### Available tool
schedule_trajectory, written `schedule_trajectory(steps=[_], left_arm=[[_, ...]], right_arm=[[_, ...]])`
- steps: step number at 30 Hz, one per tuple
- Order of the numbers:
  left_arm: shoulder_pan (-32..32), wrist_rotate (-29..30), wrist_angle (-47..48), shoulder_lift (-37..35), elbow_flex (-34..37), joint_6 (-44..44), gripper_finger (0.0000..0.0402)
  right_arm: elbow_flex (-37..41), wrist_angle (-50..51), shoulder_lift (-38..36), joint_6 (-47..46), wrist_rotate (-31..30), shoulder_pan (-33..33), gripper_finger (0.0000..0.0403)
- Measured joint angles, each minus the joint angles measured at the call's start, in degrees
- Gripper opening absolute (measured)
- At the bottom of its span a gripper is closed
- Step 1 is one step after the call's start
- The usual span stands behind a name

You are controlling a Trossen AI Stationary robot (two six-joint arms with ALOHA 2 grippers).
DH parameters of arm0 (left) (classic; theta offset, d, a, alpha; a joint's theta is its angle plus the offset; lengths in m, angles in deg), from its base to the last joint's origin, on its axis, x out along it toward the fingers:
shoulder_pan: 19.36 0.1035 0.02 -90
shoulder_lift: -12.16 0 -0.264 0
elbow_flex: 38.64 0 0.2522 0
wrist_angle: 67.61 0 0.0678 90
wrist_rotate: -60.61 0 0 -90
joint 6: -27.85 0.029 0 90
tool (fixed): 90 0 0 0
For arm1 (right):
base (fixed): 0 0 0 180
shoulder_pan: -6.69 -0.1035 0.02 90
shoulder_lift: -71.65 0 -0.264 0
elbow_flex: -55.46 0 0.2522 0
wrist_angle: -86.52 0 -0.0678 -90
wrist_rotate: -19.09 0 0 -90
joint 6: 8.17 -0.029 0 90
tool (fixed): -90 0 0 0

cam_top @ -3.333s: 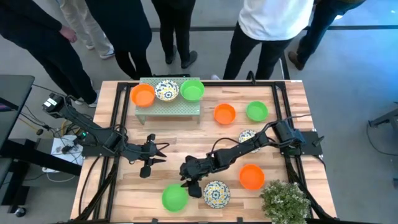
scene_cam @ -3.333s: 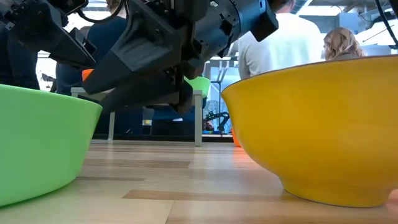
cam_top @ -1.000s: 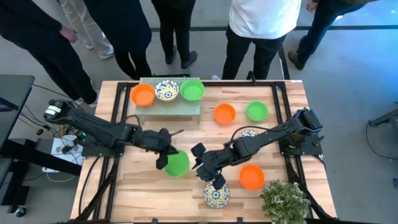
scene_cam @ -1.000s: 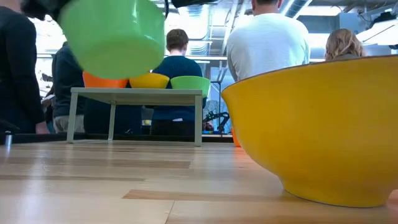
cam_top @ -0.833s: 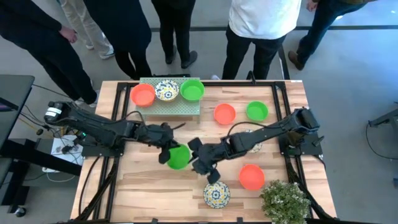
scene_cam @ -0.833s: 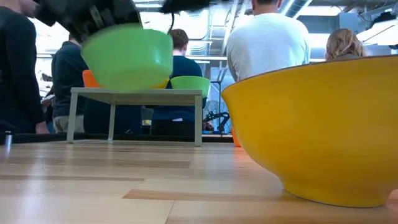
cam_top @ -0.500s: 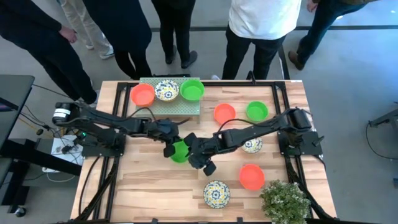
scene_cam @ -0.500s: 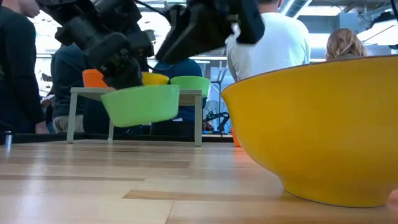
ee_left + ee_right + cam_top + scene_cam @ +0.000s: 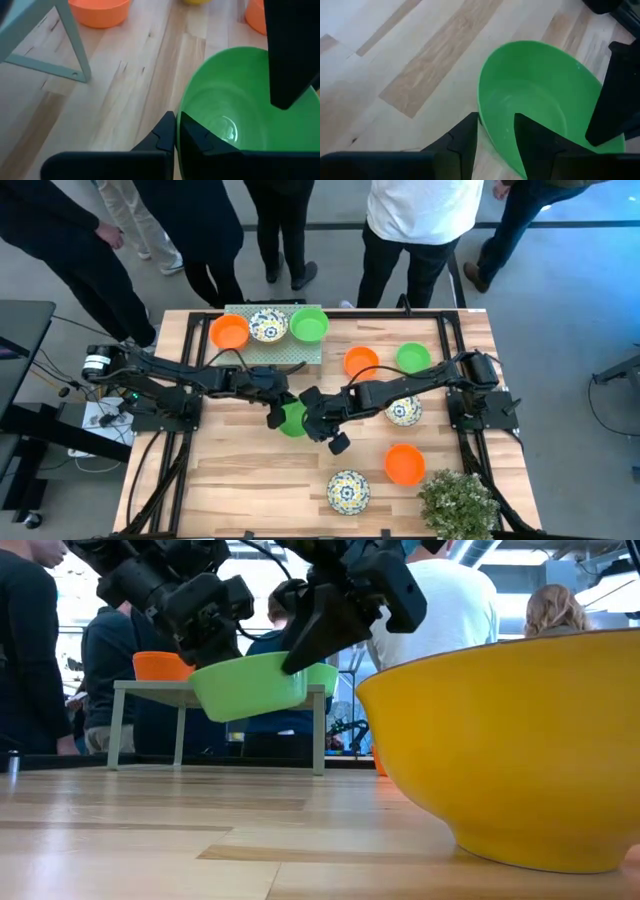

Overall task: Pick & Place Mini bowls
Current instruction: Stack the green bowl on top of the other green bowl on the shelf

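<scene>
A bright green mini bowl (image 9: 293,421) hangs in the air over the middle of the table, tilted in the low view (image 9: 250,686). My left gripper (image 9: 277,413) is shut on its left rim. My right gripper (image 9: 314,423) is open at the bowl's right rim (image 9: 481,107), one finger (image 9: 535,142) inside the bowl and one (image 9: 465,137) outside; whether they touch it I cannot tell. Other mini bowls rest on their bases: orange (image 9: 229,332), floral (image 9: 267,325) and green (image 9: 308,324) on a small raised stand, and more on the table. My left gripper pinches the green bowl's rim (image 9: 181,107) on the side toward the table's left, one finger inside the bowl and one outside. It comes in slanting from the left and above. The bowl is lifted clear of the table and tilted.
On the table's right half sit an orange bowl (image 9: 361,362), a green one (image 9: 413,359), a floral one (image 9: 403,411), another orange (image 9: 404,464) and a floral one (image 9: 348,491) near the front. A bushy plant (image 9: 457,500) fills the near right corner. People stand beyond the far edge.
My left gripper has carried the green bowl from nearer the front toward the table's far edge and a little right, after closing on its rim. My right gripper has moved toward the far edge, away from the front floral bowl, up to the green bowl's right rim.
</scene>
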Motion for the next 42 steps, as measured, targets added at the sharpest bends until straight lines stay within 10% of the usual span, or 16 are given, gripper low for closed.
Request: schedule_trajectory(steps=[17, 30, 42], left_arm=[[0.0, -0.3, -3.0, -0.1, -0.5, -4.5, 0.0021], [-0.9, -0.7, -5.0, -0.6, -0.6, -4.2, 0.0127], [-4.2, -0.7, -5.0, -1.7, -0.4, 3.5, 0.011]], right_arm=[[0.0, 2.8, 0.0, 6.9, 0.4, -0.1, 0.0007], [0.0, 4.5, 0.1, -12.5, 3.2, -0.6, 0.0008], [0.1, 16.6, -2.5, -26.6, -6.4, -6.6, 0.0002]])
